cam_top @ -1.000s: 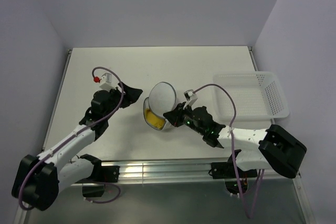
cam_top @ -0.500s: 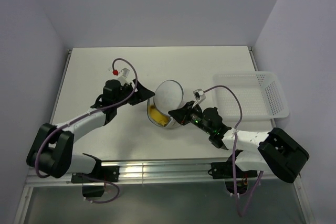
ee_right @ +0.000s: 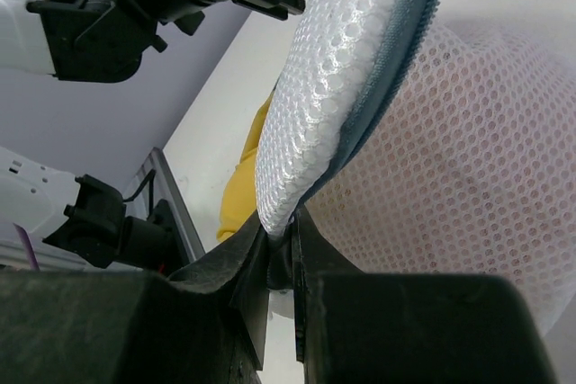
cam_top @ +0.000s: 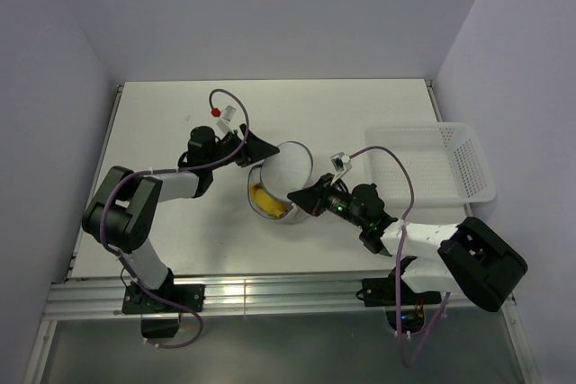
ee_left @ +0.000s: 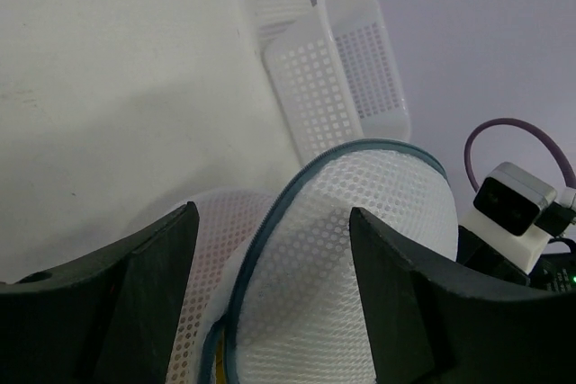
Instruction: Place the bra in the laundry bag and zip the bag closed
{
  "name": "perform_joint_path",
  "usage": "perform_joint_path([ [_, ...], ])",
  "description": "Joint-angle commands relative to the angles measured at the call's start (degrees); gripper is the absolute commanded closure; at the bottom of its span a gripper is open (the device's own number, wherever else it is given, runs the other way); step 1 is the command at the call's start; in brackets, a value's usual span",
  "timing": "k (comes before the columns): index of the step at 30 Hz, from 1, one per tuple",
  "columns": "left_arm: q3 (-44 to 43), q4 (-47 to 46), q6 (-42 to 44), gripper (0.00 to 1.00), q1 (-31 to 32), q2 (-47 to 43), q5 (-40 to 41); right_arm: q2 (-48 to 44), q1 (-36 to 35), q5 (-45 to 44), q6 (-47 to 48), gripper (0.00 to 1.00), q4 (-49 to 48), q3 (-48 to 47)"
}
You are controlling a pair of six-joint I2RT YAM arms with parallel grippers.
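The laundry bag (cam_top: 283, 171) sits mid-table, a round white mesh pouch with a dark zip rim, its lid half tilted up. The yellow bra (cam_top: 264, 200) shows inside through the gap at the bag's left. My right gripper (cam_top: 297, 197) is shut on the lid's edge (ee_right: 297, 195) at the near right, pinching mesh and zip rim. In the right wrist view the bra (ee_right: 245, 177) lies under the raised lid. My left gripper (cam_top: 260, 151) is open at the bag's upper left. In the left wrist view its fingers (ee_left: 135, 294) straddle the lid and rim (ee_left: 360, 222).
A white plastic lattice basket (cam_top: 432, 164) stands at the table's right edge, beyond the bag in the left wrist view (ee_left: 335, 87). The right arm's camera and purple cable (ee_left: 515, 197) are just to the right of the bag. Walls enclose the table at the back and sides.
My left gripper has travelled right across the table to the bag's upper left and now straddles the lid. The right gripper keeps its hold; the lid has shifted slightly right.
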State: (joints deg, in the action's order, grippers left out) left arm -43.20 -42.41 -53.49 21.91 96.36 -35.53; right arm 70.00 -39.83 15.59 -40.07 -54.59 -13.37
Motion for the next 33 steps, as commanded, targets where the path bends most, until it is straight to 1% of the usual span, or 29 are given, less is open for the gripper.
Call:
perform_joint_path([
  [1,-1.0,-11.0,-3.5,0.27,-0.2,0.7,-6.7,0.7,0.9,1.8,-0.4,0.95,-4.5,0.4],
  [2,-0.8,-10.9,-3.5,0.29,-0.2,0.4,-6.7,0.8,1.1,1.6,-0.5,0.95,-4.5,0.4],
  [3,-0.2,-10.6,-3.4,0.35,-0.2,0.0,-6.3,0.6,1.2,1.2,-0.6,0.95,-4.4,0.5],
  [4,0.1,-10.2,-3.3,0.39,-0.3,-1.2,-6.0,0.5,1.5,1.0,-0.9,0.95,-4.3,0.6],
  [5,0.5,-10.2,-3.3,0.43,-0.3,-1.7,-5.3,0.4,1.7,0.5,-1.1,0.93,-4.0,0.8],
  [6,0.8,-10.2,-3.4,0.49,-0.3,-2.5,-5.3,0.2,1.9,0.3,-1.3,0.91,-3.8,0.9],
  [7,0.8,-10.2,-3.5,0.53,-0.3,-2.8,-5.3,0.1,2.0,0.1,-1.3,0.87,-3.5,0.8],
  [8,0.9,-10.7,-4.1,0.60,-0.3,-3.1,-5.5,0.0,2.0,-0.2,-1.2,0.81,-2.3,0.6],
  [9,1.4,-11.0,-4.4,0.74,-0.3,-3.6,-5.3,-0.6,2.0,-1.2,-0.9,0.76,-1.6,0.6],
  [10,1.5,-11.2,-4.5,0.78,-0.4,-3.9,-5.2,-1.1,2.0,-1.8,-1.0,0.72,-1.0,0.6],
  [11,1.5,-10.9,-4.3,0.82,-0.3,-4.0,-5.1,-1.6,2.0,-2.4,-0.9,0.65,0.5,0.7],
  [12,1.5,-10.6,-4.3,0.90,-0.3,-4.2,-5.1,-3.0,2.1,-3.7,-0.4,0.61,1.8,0.6],
  [14,1.6,-9.6,-4.1,0.97,-0.3,-4.7,-4.6,-4.2,2.1,-4.9,0.0,0.54,5.1,0.3],
  [15,1.6,-9.5,-4.1,1.00,-0.3,-5.0,-4.5,-5.1,2.0,-5.3,0.0,0.52,5.8,0.3],
  [19,1.5,-7.5,-4.5,1.00,-0.3,-7.0,-3.7,-6.2,2.0,-6.6,-0.5,0.40,6.5,0.9],
  [20,1.6,-6.6,-4.4,1.00,-0.3,-7.5,-3.4,-6.3,2.0,-6.8,-0.8,0.32,6.6,1.1],
  [23,2.4,-2.9,-4.0,1.00,-0.3,-10.7,-1.9,-7.2,2.0,-7.2,-1.3,0.16,7.4,0.9],
  [24,2.9,-1.6,-3.8,1.00,-0.3,-12.3,-1.3,-7.7,2.0,-7.5,-1.7,0.13,8.0,0.8],
  [25,3.2,1.1,-3.5,1.00,-0.3,-13.0,-0.5,-7.9,2.0,-7.7,-1.8,0.12,8.5,0.6],
  [28,5.1,4.2,-4.9,1.00,-0.2,-15.0,0.7,-9.1,2.0,-8.7,-3.1,0.11,10.5,0.4],
  [33,9.5,5.1,-9.3,1.00,-0.2,-16.5,1.4,-11.4,2.0,-11.4,-4.6,0.12,14.7,0.1],
])
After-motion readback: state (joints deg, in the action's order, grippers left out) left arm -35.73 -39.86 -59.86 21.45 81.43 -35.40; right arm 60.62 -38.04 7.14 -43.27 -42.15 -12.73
